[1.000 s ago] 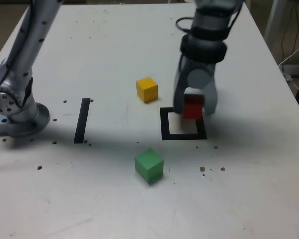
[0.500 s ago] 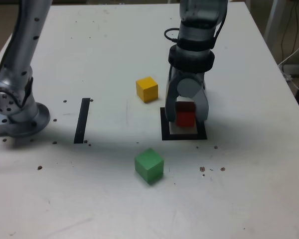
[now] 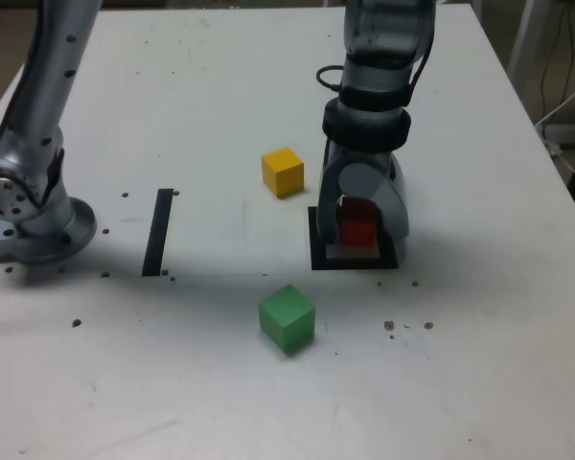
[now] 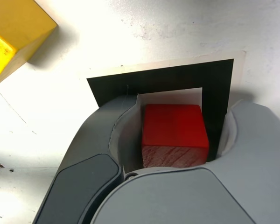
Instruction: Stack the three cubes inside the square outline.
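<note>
White table (image 3: 479, 364), matte, scuffed, flecked with small dark specks. Grey arm base (image 3: 29, 216) at the exterior view's left edge; the arm comes down from the top of that view over the square outline.

Gripper (image 3: 361, 240) points down over the square outline (image 3: 317, 249), smooth grey moulded jaws straddling the red cube (image 3: 357, 228). Jaws stand partly open. In the wrist view a gap shows between the red cube (image 4: 175, 134) and each jaw, so the gripper (image 4: 172, 140) does not clamp it; whether either jaw still brushes a side, cannot tell. Nothing is held.

Red cube sits between the jaws on the pale centre of the square outline (image 4: 151, 81), inside the thick black tape frame. Top face flat, solid red; the face nearest the wrist camera shows wood grain under the paint.

Green cube (image 3: 287, 318) rests on the table nearer the exterior camera, apart from the outline. Yellow cube (image 3: 283, 172) rests beyond the outline toward the exterior view's left, close to the frame's corner but not touching; its edge also shows in the wrist view (image 4: 11, 35). Both sharp-edged, solid-coloured.

Straight black tape strip (image 3: 158, 230) lies well apart, toward the arm base.
</note>
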